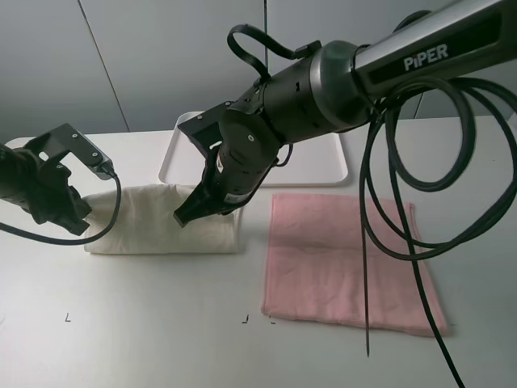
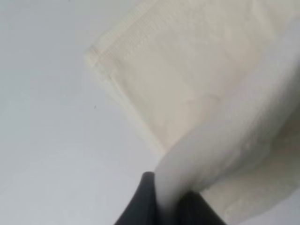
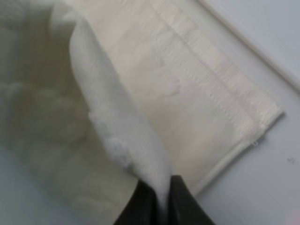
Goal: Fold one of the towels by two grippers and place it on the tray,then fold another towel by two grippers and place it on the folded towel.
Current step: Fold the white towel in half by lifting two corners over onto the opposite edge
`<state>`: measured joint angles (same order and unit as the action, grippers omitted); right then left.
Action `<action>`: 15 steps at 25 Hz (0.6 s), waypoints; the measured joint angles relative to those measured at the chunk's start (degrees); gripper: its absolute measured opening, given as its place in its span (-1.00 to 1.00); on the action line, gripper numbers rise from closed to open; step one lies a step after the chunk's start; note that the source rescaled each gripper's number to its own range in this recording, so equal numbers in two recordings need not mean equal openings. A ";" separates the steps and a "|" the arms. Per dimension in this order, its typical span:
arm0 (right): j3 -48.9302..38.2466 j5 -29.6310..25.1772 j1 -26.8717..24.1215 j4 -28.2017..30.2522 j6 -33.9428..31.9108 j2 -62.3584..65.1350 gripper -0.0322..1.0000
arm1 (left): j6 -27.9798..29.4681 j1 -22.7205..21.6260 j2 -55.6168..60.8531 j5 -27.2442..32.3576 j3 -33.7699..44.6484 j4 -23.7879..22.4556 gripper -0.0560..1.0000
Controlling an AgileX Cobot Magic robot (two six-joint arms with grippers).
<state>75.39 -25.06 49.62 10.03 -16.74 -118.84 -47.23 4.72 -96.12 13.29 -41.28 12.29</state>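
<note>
1. The left black two-fingered gripper (image 2: 171, 199) has its jaws pressed together on a lifted edge of the cream terry-cloth towel (image 1: 153, 226), which looks soft and nubbly.
2. The right black two-fingered gripper (image 3: 161, 193) pinches another raised fold, near the towel's flat woven hem band.
3. The towel lies doubled over, just in front of the flat white plastic tray (image 1: 174, 155) with rounded corners; it probably stops short of the rim.
4. A thin pink rectangular towel (image 1: 347, 259) lies spread nearby.
5. The smooth white tabletop (image 1: 145, 323) meets grey panelled walls (image 1: 161, 56).
</note>
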 joint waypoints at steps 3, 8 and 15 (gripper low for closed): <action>0.00 2.24 -0.41 1.36 -0.36 -0.91 -0.81 | 1.35 0.00 -0.13 -2.27 0.00 0.72 -0.85; 0.00 5.64 -0.51 2.45 -1.86 -0.94 0.69 | 5.44 0.00 -0.17 -6.19 0.00 1.04 0.31; 0.14 0.40 -0.92 1.03 -6.97 -0.94 1.00 | 12.86 -0.22 -0.49 -5.49 -0.93 1.50 0.94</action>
<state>75.54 -24.66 48.69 11.06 -23.71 -119.77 -34.37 4.50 -96.61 7.81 -42.21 13.80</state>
